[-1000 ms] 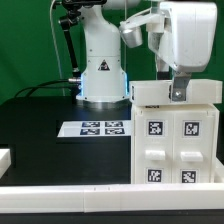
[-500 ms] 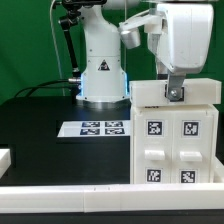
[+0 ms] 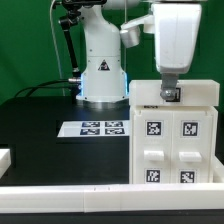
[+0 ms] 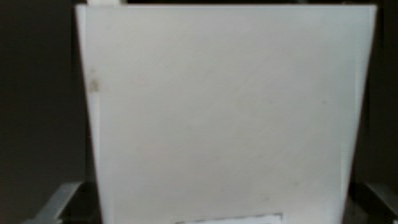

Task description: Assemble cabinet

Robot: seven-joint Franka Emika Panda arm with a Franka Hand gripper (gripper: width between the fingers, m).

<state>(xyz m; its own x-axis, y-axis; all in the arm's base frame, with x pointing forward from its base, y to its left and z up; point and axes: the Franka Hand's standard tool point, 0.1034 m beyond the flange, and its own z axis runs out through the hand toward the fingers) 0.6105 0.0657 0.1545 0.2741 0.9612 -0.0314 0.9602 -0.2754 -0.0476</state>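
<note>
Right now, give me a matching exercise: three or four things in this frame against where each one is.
Things:
1. gripper
2. marker board
3. cabinet
4. robot base

Places:
A. flat on the black table, in front of the base
B. at the cabinet's top panel
C. standing at the exterior view's right
D. behind the board, at the table's back

Pairs: 1-B, 2-A, 3-C, 4-D

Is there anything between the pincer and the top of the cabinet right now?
Nothing visible. In the exterior view the pincer sits right at the top panel of the cabinet, with no other part between them. The wrist view shows the panel's white surface, with a label's edge at the bottom. The pincer already grips the panel.
</note>
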